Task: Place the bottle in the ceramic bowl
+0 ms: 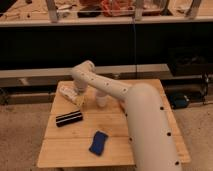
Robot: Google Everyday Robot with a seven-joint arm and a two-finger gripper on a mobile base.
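Observation:
The bottle (67, 92), clear with a whitish label, lies on its side at the back left of the wooden table (70, 150). My white arm (145, 120) reaches from the lower right across the table to its back. The gripper (81, 98) hangs down just right of the bottle, between it and a translucent plastic cup (101, 98). Whether it touches the bottle cannot be told. The ceramic bowl is hidden behind my arm.
A black bar (69, 118) lies at the left of the table in front of the bottle. A blue sponge (98, 142) lies near the front edge. A dark shelf unit (100, 35) stands behind the table. A black box (177, 100) sits on the floor to the right.

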